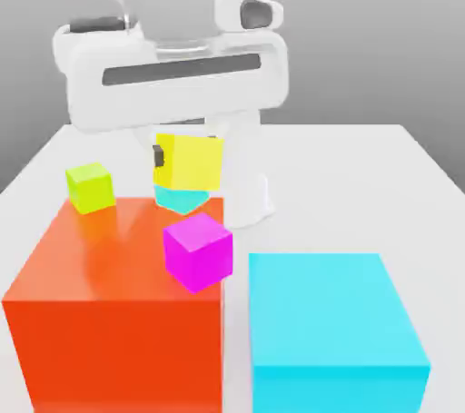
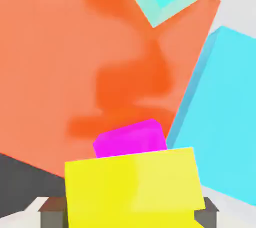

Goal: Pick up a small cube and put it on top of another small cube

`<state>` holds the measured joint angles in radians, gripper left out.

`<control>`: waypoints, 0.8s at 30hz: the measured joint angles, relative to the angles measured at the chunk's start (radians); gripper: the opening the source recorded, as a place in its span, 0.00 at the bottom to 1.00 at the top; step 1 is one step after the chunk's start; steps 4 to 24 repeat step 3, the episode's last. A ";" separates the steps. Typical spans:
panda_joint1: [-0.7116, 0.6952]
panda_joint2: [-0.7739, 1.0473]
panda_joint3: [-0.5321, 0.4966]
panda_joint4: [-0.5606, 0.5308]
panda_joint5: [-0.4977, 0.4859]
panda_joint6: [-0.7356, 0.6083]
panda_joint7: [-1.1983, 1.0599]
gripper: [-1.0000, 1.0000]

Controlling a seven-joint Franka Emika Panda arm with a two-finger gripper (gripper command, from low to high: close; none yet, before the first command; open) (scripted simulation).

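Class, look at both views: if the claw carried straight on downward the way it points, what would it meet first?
Probably the small turquoise cube: the claw holds the yellow cube right above it. Contact cannot be judged.

Magenta cube [image 1: 197, 251] atop orange block [image 1: 109, 311]; lime cube [image 1: 90, 187]; cyan block [image 1: 331, 325].

The small cube [image 1: 189, 162] sits directly on top of another small cube [image 1: 180, 198], beneath the robot's hand. Both stand behind the big block [image 1: 113, 302], which fills the exterior view's left foreground. A second big block [image 1: 331, 329] lies just beside it to the right. Two more little cubes rest on the first big block: one [image 1: 90, 187] at its far left corner, one [image 1: 197, 250] near its right edge.
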<state>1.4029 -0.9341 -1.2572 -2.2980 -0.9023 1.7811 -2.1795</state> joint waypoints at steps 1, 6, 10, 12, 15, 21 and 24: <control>0.000 0.000 0.000 0.000 0.000 0.000 0.000 1.00; 0.000 0.000 0.000 0.000 0.000 0.000 0.000 1.00; 0.000 0.000 0.000 0.000 0.000 0.000 0.000 1.00; 0.000 0.000 0.000 0.000 0.000 0.000 0.000 1.00; 0.000 0.000 0.000 0.000 0.000 0.000 0.000 1.00; 0.000 0.000 0.000 0.000 0.000 0.000 0.000 1.00; 0.000 0.000 0.000 0.000 0.000 0.000 0.000 1.00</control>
